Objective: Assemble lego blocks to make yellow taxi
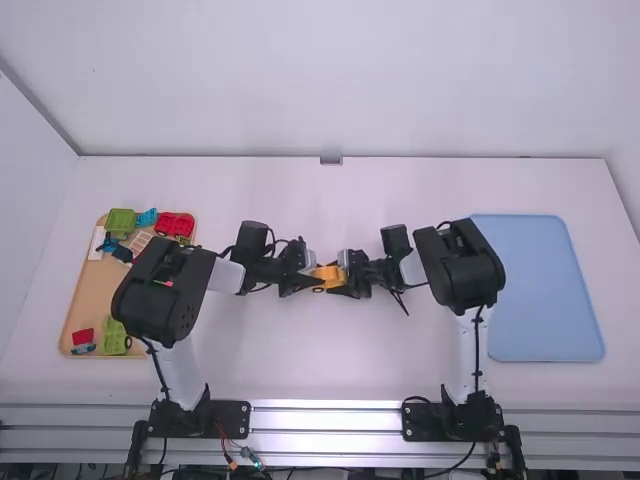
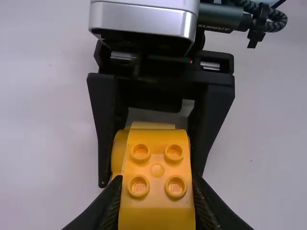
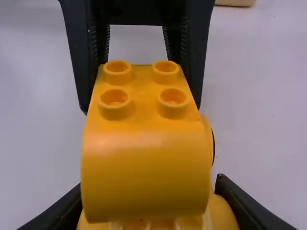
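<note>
Near the table's middle, my left gripper [image 1: 312,282] and right gripper [image 1: 344,284] face each other at a yellow assembly [image 1: 327,274]. In the left wrist view, my left gripper [image 2: 157,203] is shut on a yellow rounded block [image 2: 157,165] with four studs on top. In the right wrist view, this yellow block [image 3: 144,163] sits above a yellow wheeled base [image 3: 221,213], and my right gripper [image 3: 149,203] holds that base from both sides. A dark wheel edge shows beside the block. Whether block and base are fully joined, I cannot tell.
A wooden tray [image 1: 82,300] on the left holds green, red, blue and other pieces, partly under the left arm. A blue tray [image 1: 540,290] lies on the right, beyond the right arm.
</note>
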You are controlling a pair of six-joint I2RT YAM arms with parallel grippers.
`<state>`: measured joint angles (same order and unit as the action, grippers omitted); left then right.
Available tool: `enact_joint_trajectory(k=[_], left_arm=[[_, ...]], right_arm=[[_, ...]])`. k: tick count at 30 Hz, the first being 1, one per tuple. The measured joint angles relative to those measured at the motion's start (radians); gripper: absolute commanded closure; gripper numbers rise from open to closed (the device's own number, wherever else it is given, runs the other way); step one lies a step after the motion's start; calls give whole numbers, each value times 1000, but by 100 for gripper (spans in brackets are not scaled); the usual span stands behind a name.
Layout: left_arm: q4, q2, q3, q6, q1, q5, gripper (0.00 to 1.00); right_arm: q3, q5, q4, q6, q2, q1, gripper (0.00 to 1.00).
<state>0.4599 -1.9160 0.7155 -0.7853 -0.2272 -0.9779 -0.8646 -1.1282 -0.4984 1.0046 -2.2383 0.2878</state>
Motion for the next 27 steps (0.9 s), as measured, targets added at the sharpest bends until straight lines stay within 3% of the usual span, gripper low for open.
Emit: enact_joint_trajectory(k=[27], left_arm=[[39, -2, 0, 0, -11, 14, 98]], right_arm=[[0, -6, 2, -23, 2, 0, 60]])
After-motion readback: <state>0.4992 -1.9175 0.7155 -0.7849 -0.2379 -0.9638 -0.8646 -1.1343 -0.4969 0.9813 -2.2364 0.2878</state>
